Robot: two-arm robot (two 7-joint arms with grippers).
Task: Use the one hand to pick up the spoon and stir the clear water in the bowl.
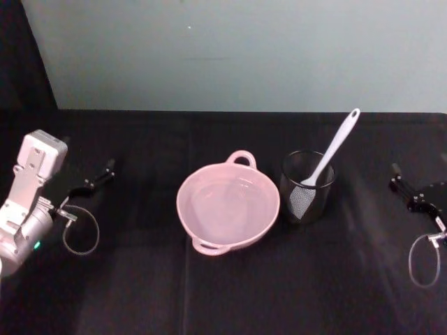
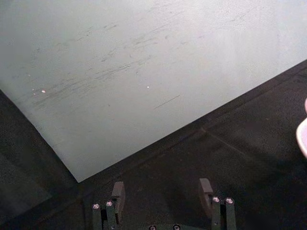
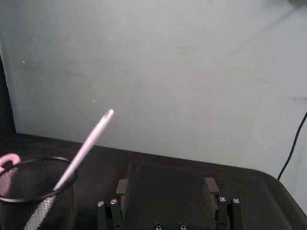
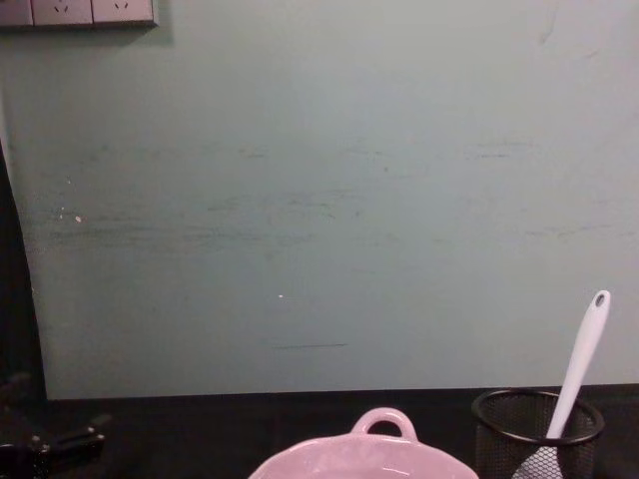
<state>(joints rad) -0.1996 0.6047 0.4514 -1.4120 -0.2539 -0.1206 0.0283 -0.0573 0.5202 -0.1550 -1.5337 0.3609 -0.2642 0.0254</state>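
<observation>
Spoon standing scoop-down in a black wire-mesh cup, its white handle leaning up and away toward the far right corner of the tabletop, the holed handle end well above the cup's rim. The cup stands just right of the bowl, close beside it near the middle of the black tabletop. The bowl is pale pink, with one loop handle on its far rim and another on its near rim toward the left; water lies in it, clear and barely distinguishable from the pink.

Left gripper low over the tabletop near its left edge, well apart from the bowl, on a silver wrist; in the left wrist view its two fingers stand spread with bare black cloth between them.

Right gripper near the right edge of the tabletop, well apart from the cup. In the right wrist view its fingers are likewise spread and hold nothing, with the cup and the leaning spoon beyond them to one side.

A pale green wall rises behind the far edge of the tabletop.
</observation>
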